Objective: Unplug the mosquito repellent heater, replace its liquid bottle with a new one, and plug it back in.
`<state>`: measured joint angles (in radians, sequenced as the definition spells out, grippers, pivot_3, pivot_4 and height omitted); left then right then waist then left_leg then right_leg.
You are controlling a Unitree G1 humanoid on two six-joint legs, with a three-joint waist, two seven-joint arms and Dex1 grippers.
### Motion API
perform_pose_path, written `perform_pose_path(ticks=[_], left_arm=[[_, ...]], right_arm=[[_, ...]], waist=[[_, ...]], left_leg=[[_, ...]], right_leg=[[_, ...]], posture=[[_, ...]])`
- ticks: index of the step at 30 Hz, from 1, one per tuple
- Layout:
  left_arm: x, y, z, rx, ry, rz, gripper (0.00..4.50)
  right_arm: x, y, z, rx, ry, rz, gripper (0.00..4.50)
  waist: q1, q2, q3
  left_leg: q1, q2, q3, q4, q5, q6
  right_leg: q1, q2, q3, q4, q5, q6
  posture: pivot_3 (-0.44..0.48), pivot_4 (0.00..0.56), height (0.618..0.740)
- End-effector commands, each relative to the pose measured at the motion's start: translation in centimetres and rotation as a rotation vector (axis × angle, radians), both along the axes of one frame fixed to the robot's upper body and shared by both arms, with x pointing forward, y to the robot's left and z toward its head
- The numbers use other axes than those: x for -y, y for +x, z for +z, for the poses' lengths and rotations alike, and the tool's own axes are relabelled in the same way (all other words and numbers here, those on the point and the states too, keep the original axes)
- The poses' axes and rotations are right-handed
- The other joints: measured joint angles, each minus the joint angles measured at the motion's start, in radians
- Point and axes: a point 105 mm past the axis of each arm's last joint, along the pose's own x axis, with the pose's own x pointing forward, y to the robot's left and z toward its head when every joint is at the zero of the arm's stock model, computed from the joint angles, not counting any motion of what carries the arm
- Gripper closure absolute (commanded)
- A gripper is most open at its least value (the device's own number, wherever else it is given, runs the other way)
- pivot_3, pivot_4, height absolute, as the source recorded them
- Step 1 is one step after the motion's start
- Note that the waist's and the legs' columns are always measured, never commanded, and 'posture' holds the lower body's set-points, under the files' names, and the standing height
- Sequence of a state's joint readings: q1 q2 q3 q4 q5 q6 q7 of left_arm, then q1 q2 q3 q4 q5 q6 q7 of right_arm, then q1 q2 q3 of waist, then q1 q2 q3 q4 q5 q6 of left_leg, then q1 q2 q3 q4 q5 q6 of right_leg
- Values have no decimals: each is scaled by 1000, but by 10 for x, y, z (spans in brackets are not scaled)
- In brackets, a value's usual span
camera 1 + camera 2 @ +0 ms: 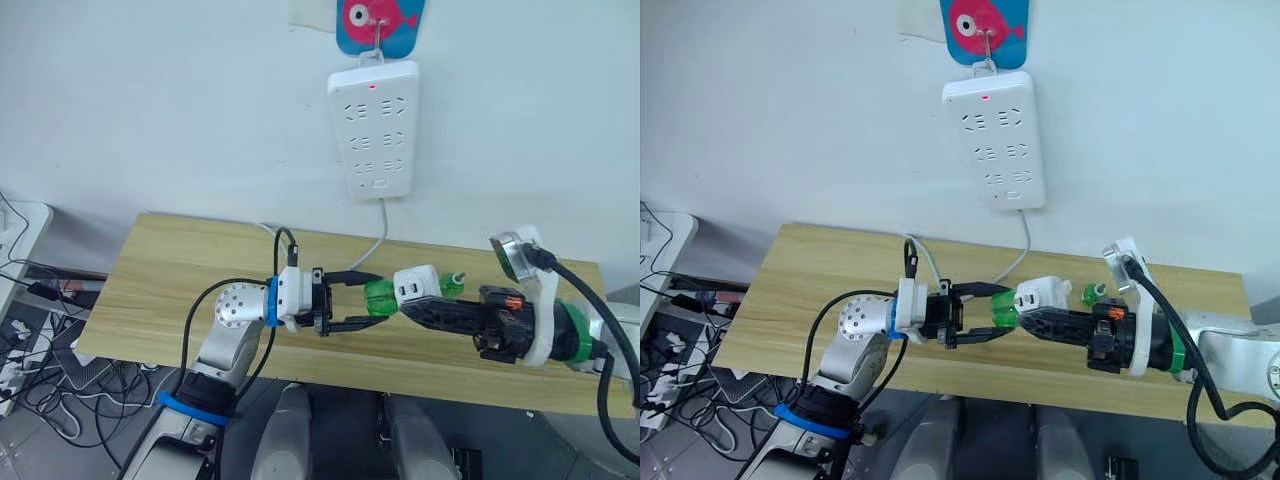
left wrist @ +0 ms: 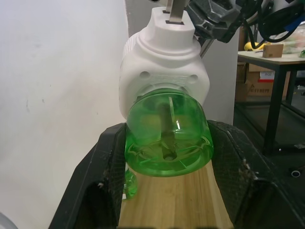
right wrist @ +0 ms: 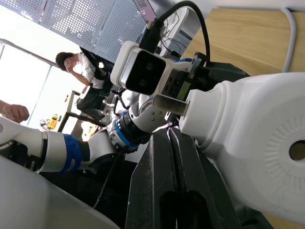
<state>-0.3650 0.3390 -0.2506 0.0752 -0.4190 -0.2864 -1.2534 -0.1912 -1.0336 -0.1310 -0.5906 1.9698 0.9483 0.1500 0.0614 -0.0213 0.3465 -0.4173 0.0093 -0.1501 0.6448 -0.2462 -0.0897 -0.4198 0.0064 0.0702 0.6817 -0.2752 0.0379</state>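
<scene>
One mosquito repellent heater (image 1: 416, 283) is hanging above the wooden table (image 1: 180, 290), the right gripper (image 1: 415, 309) closed beside its white body, the left gripper (image 1: 372, 297) closing on its green bottle (image 1: 379, 296). A second green bottle (image 1: 452, 284) is standing behind. One power strip (image 1: 373, 128) is hanging on the wall.

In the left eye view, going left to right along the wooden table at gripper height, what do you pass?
Left gripper → green bottle → white heater → second green bottle on the table → right gripper's wrist.
</scene>
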Motion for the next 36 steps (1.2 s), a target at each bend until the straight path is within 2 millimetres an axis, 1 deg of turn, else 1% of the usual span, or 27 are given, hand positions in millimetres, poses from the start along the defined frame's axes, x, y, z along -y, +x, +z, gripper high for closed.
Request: perform_pose_path(ticks=[1,4,5,9,12,14,16,18,20,23,25,26,29,32,34,36], left_arm=[[17,-32,-1,94,59,-183,2268],[17,-31,-1,92,60,-178,2268],[17,-29,0,84,59,-170,2268],[18,-18,2,32,48,-123,2268],[16,-15,3,32,51,-121,2268],[15,-16,2,36,56,-126,2268],[13,-17,2,33,56,-127,2268],[12,-18,1,27,56,-129,2268],[10,-20,0,23,57,-131,2268],[9,-20,0,20,60,-134,2268],[9,-21,0,18,59,-136,2268],[9,-21,0,17,58,-141,2268],[9,-24,0,16,56,-152,2268],[8,-25,2,19,55,-163,2268],[8,-27,2,30,60,-180,2268],[8,-28,2,35,62,-187,2268]], right_arm=[[14,22,22,81,59,-129,4449],[16,23,22,78,53,-141,4449],[16,20,21,77,40,-125,4449],[14,-2,15,72,-22,-23,4449],[19,-19,11,66,-108,33,4449],[27,-37,10,61,-184,113,4098],[40,-36,11,147,-271,94,3583],[52,-31,11,297,-392,76,2883],[63,-31,10,391,-463,81,2117],[79,-29,8,535,-503,52,1010],[84,-34,1,618,-533,92,262],[85,-35,-3,645,-535,96,55],[80,-39,-8,728,-507,122,55],[64,-46,-10,771,-433,191,55],[58,-43,-13,813,-416,214,55],[54,-37,-16,848,-422,222,55]], waist=[[1,0,0],[-1,0,0],[-2,0,0],[-2,0,0],[-4,0,0],[-6,0,0],[-5,0,0],[-5,1,0],[-5,1,0],[-5,0,0],[-6,0,0],[-7,0,0],[-9,0,0],[-15,1,0],[-16,1,-1],[-17,1,-1]], left_leg=[[0,0,0,0,0,0],[0,0,0,0,0,0],[0,0,0,0,0,0],[0,0,0,0,0,0],[0,-1,-1,0,0,0],[0,-1,0,0,0,0],[0,0,-1,0,0,0],[0,0,-1,0,0,0],[1,0,0,0,0,0],[1,0,0,0,0,0],[1,0,0,0,0,0],[1,0,0,0,0,0],[1,0,1,0,0,0],[2,0,1,0,0,0],[2,1,1,0,0,-1],[2,0,1,1,0,-1]], right_leg=[[0,0,0,0,0,0],[0,0,0,0,0,0],[0,0,0,0,0,0],[0,0,0,0,0,0],[0,0,0,0,0,0],[0,0,0,0,0,0],[0,0,-1,0,0,0],[0,1,-1,0,0,0],[0,1,-1,0,0,0],[0,1,-1,0,-1,2],[0,1,0,0,-1,2],[1,1,0,-1,-1,2],[1,0,0,0,-1,1],[1,0,1,0,0,0],[1,1,1,1,0,0],[1,1,1,0,0,0]], posture=[[165,338,740],[165,338,740],[159,336,740],[155,339,740],[155,339,740],[155,339,740],[155,339,740],[161,332,740],[156,328,740],[147,322,740],[142,316,740],[144,314,740],[143,315,740],[145,313,740],[145,313,740],[145,313,740]])
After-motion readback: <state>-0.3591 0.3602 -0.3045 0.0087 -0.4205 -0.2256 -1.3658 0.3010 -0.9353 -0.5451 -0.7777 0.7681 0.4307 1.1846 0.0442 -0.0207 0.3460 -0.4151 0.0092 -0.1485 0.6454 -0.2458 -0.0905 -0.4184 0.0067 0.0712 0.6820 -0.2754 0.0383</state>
